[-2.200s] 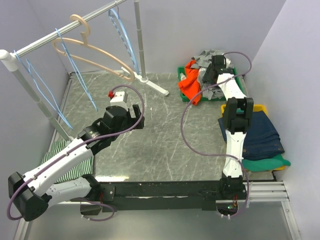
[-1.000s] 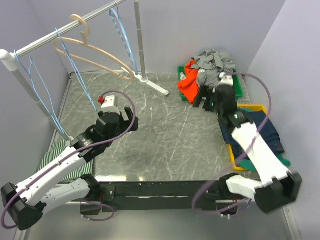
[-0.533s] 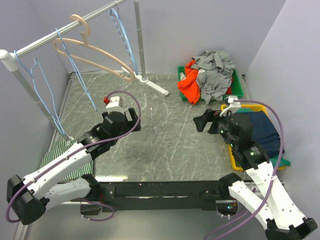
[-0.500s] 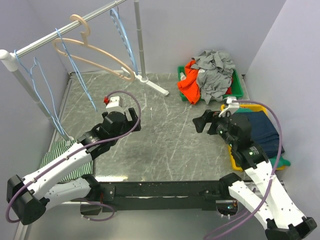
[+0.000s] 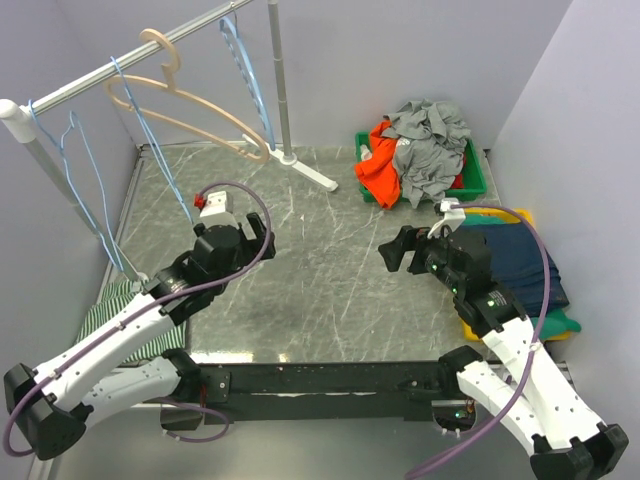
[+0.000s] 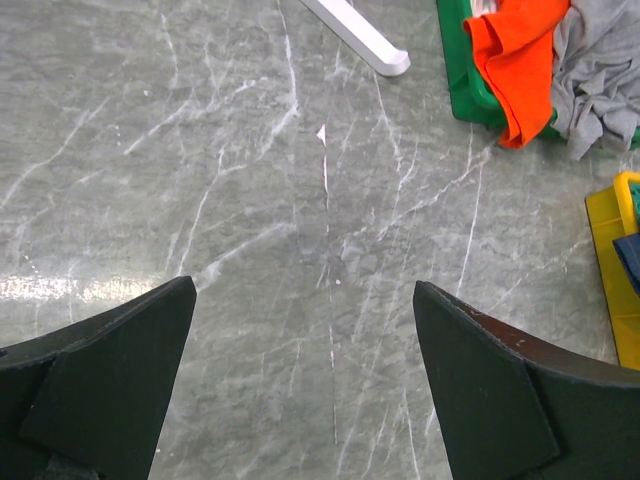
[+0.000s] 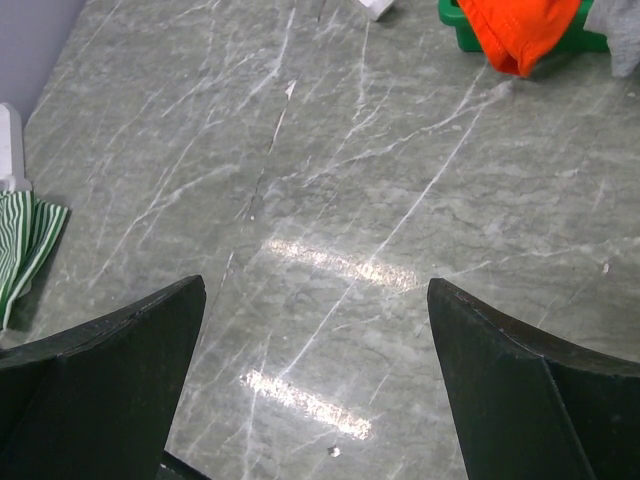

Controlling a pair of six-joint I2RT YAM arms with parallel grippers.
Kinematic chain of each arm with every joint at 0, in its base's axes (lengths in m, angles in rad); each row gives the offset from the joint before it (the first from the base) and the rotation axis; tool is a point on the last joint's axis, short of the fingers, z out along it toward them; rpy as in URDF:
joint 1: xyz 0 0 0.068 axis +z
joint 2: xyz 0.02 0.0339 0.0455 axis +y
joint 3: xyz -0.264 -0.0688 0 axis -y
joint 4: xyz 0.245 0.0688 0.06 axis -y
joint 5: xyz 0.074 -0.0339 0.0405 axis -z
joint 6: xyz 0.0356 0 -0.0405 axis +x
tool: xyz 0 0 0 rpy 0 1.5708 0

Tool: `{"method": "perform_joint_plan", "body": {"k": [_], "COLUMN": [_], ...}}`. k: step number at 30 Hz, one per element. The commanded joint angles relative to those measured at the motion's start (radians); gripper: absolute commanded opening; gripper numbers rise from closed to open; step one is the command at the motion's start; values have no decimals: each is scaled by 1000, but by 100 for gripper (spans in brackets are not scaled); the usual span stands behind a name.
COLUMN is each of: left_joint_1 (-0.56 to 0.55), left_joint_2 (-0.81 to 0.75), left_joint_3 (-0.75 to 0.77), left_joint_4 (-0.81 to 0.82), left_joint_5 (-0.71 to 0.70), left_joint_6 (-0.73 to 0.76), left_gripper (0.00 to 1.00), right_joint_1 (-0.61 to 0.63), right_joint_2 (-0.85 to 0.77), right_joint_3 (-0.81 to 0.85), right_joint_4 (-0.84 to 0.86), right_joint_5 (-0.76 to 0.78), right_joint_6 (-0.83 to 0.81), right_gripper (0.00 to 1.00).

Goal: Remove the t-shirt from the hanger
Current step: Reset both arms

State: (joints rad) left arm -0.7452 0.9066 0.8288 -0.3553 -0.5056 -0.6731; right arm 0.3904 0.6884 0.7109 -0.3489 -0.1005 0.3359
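The desk (image 5: pixel 330 290) has a grey-green surface like marble, with thin white veins that run in many directions. The surface is glossy: light gives pale bright patches (image 7: pixel 340 265) on it in the right wrist view, and a weaker one (image 6: pixel 60 288) in the left wrist view. Plain walls of pale lilac-grey close the desk on three sides: the back wall (image 5: pixel 400 50), the left wall (image 5: pixel 25 260) and the right wall (image 5: pixel 590 120). A metal clothes rail (image 5: pixel 80 78) goes slanted across the far left corner. Its upright post (image 5: pixel 278 80) stands on a white foot (image 5: pixel 318 177) on the desk, near the back wall.
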Motion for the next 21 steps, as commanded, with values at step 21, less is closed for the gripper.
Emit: {"method": "perform_joint_plan", "body": {"k": [21], "left_joint_1": [-3], "left_joint_2": [-46], "left_joint_3": [21], "left_joint_4": [35], "left_joint_5": [18], "left_joint_6": [49], "left_gripper": [96], "right_joint_1": [5], "right_joint_2": [17], "right_joint_3": [10], "right_joint_4": [44], "right_joint_5": [21], "right_joint_6": [-38], "right_gripper": [100]}}
